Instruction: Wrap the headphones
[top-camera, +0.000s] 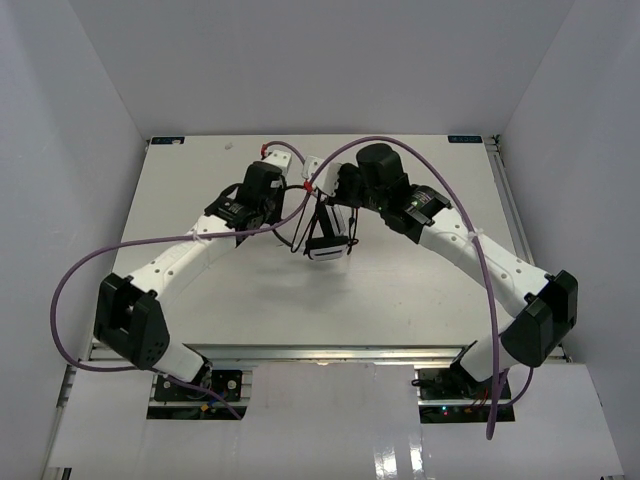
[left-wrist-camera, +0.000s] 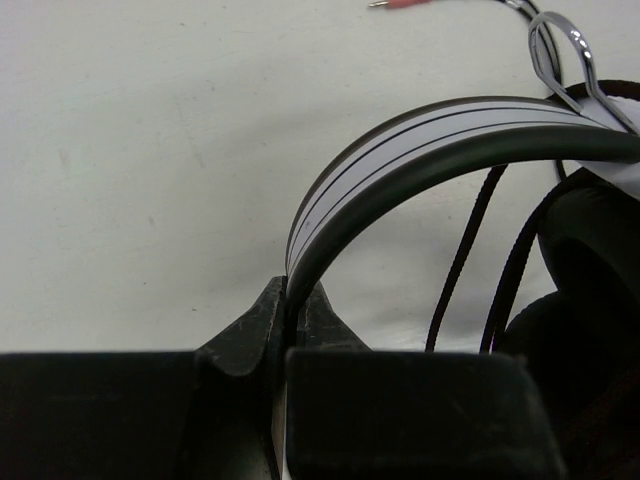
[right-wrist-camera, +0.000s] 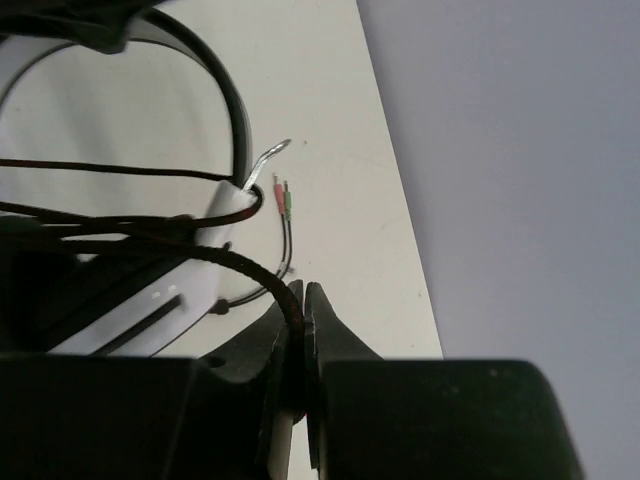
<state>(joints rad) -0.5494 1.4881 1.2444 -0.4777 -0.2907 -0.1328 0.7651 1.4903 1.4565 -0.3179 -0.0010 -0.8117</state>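
Note:
The headphones (top-camera: 328, 240) hang above the middle of the table between my two grippers, white earcup lowest. My left gripper (top-camera: 298, 190) is shut on the black-and-white headband (left-wrist-camera: 430, 140), which runs out from between its fingertips (left-wrist-camera: 287, 300). The black ear pad (left-wrist-camera: 590, 260) and two runs of thin black cord (left-wrist-camera: 460, 260) hang to its right. My right gripper (top-camera: 336, 190) is shut on the cord (right-wrist-camera: 230, 262), pinched at its fingertips (right-wrist-camera: 303, 300). Several cord strands cross the white earcup (right-wrist-camera: 150, 300). The cord's red and green ends (right-wrist-camera: 281, 198) hang above the table beyond.
Thick purple arm cables (top-camera: 100, 255) loop over both arms and cross above the headphones. The white table (top-camera: 420, 290) ends at grey walls on three sides. Its right edge (right-wrist-camera: 400, 200) runs close to the right gripper in the right wrist view.

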